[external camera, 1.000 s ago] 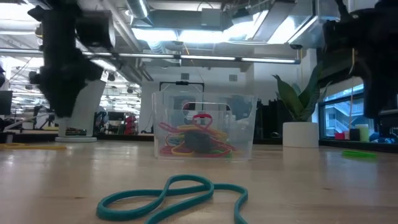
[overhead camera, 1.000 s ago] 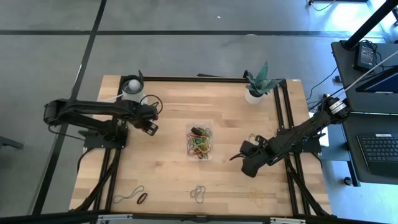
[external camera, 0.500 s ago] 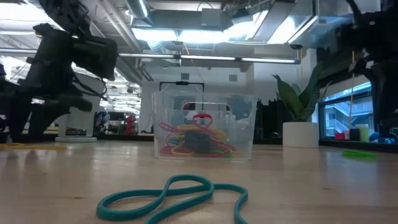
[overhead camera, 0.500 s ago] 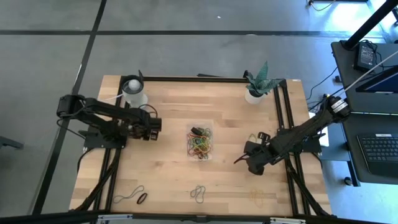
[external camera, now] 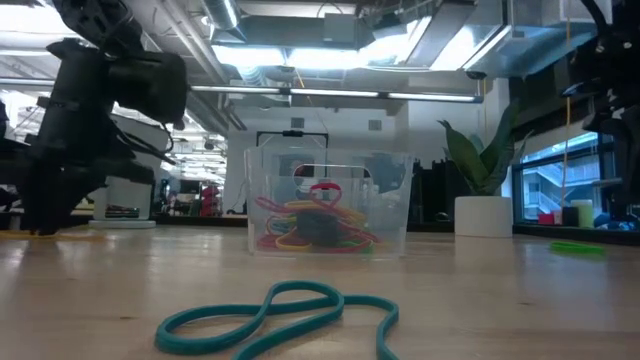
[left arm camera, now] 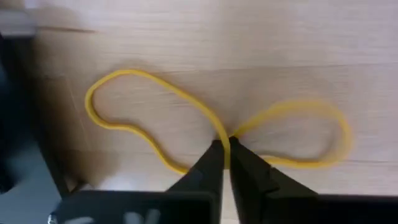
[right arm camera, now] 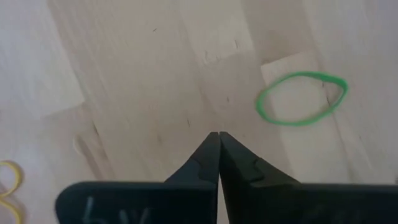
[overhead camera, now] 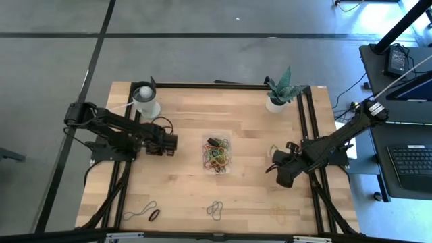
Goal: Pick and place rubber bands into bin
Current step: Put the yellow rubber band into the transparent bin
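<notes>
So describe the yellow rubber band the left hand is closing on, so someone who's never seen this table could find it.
Start at the white cup in the table's far left corner; the left hand is down on the wood just in front of it. The yellow band lies there, pinched at its middle into a figure eight. The other loose bands lie untouched along the near edge or over by the right arm.

Both arms are showing up black and chunky, built from long bars and round joints. Thin dark cables are looping beside the left arm (overhead camera: 115,128). The right arm (overhead camera: 331,145) is wearing a small white patch. The fingers (left arm camera: 211,165) are looking black and pointy.
</notes>
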